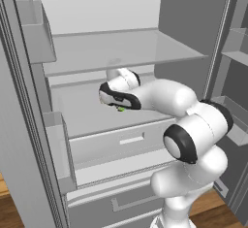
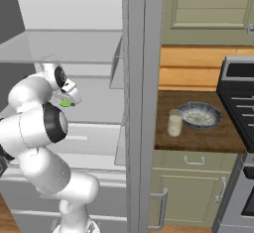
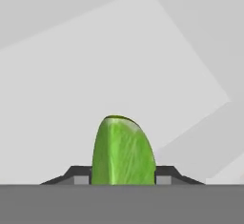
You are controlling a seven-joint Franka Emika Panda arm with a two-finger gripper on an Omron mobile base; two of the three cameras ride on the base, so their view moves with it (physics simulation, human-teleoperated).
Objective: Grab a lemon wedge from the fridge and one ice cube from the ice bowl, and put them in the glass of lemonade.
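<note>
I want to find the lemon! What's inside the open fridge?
Inside the fridge are pale, bare-looking shelves and the robot's hand, closed on the green lemon wedge. The arm covers part of the lower shelf, so anything behind it is hidden.

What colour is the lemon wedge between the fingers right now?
Bright yellow-green, more green than yellow. The lemon wedge shows best in the hand view.

- The arm (image 1: 193, 130) rises from the base, bends at the elbow and reaches forward and left, forearm level.
- The wrist (image 1: 123, 79) turns the pincer (image 1: 119, 108) downward.
- The pincer's jaws are closed on the wedge (image 3: 123, 151), one at each side.
</note>
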